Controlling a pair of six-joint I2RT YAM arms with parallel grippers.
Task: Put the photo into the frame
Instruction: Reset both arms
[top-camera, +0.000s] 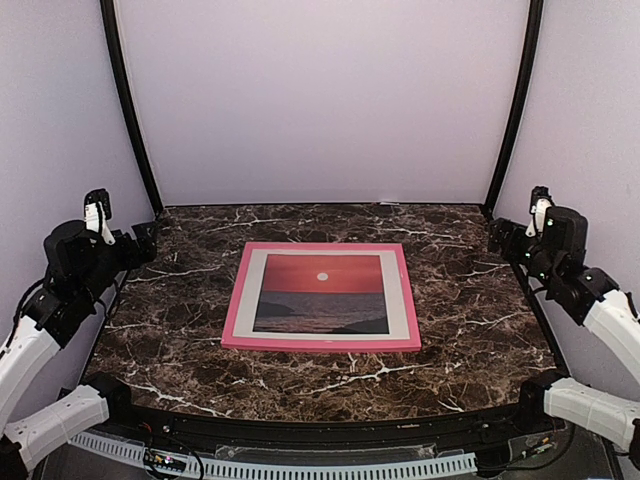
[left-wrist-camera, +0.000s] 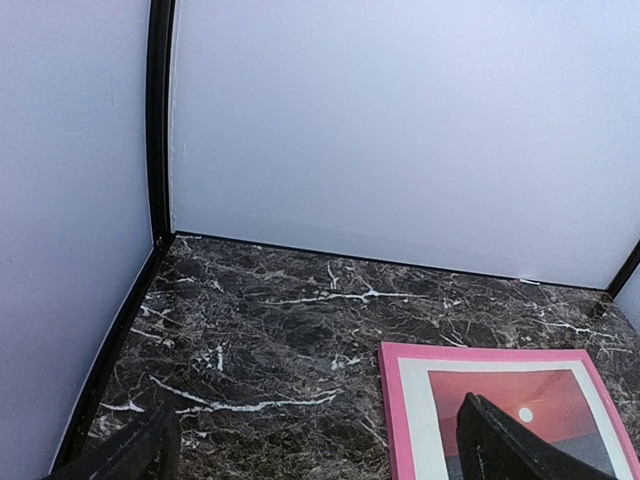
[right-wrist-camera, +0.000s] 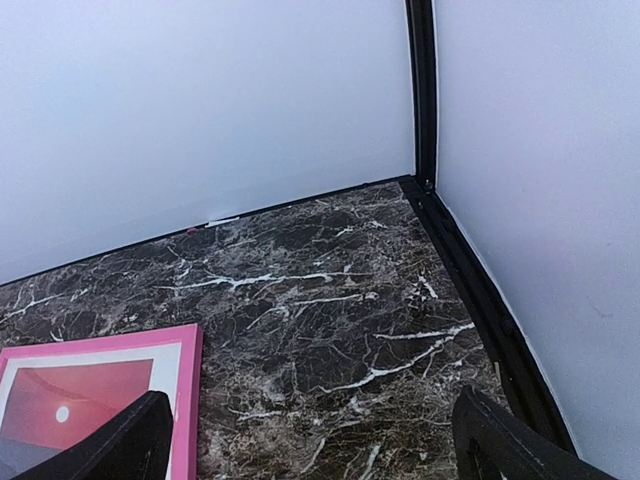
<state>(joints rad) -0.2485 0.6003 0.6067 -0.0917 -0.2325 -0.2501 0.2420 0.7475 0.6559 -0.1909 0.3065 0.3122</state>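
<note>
- Marble-pattern bench (top-camera: 180, 340), dark brown with white veins, spans the floor of the enclosure. A black rim and a white slotted strip (top-camera: 300, 466) run along its near edge.
- Left claw (left-wrist-camera: 320, 410): held above the left edge of the bench, jaws spread wide, nothing between them.
- Right claw (right-wrist-camera: 312, 400): held above the right edge, jaws equally wide, nothing held.
- Frame (top-camera: 236, 305): lies flat at mid-bench, pink face up, well apart from both claws. Marble shows on all four of its sides.
- Photo (top-camera: 322, 290): face up inside the frame, its white border visible all round within the pink. Red-orange sky, small white sun, dark sea.
- Black trim follows the foot of the walls on the left and right sides of the bench.
- Back wall (top-camera: 320, 100) and both side walls are plain pale lilac-white.
- Black posts (top-camera: 128, 110) rise from the two far corners, leaning slightly outward toward the top.
</note>
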